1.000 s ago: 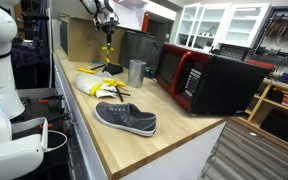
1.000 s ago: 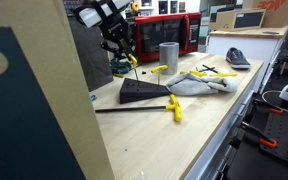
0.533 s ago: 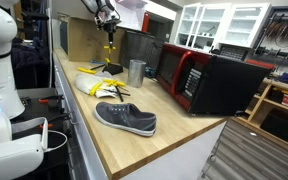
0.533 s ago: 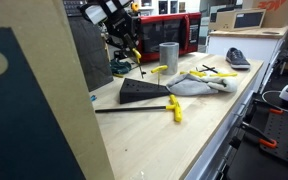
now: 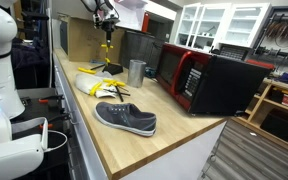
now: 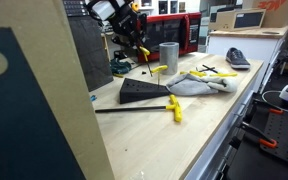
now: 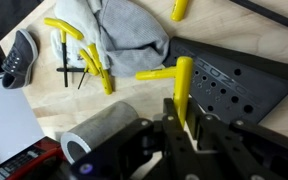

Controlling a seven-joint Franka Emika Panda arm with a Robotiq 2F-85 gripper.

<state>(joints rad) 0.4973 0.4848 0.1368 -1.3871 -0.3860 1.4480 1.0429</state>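
Observation:
My gripper (image 7: 184, 128) is shut on a yellow-handled T-shaped tool (image 7: 182, 88) and holds it in the air. In both exterior views the gripper (image 5: 106, 18) (image 6: 124, 20) hangs high over the wooden bench, and the tool (image 5: 108, 45) (image 6: 137, 55) points down from it. Below lies a black wedge-shaped holder (image 6: 142, 93) (image 7: 234, 80) with rows of holes. A metal cup (image 6: 169, 55) (image 7: 99, 135) stands beside it. The tool's tip is hidden in the wrist view.
A grey cloth (image 6: 196, 83) (image 7: 129, 30) holds several yellow-handled tools (image 7: 94, 70). Another yellow tool (image 6: 175, 108) lies near the holder. A grey shoe (image 5: 126, 118) (image 7: 19, 58) rests near the bench edge. A red-and-black microwave (image 5: 209, 80) stands along the wall side.
The gripper has carried the yellow tool a little sideways over the holder toward the cup. Its grip has not changed.

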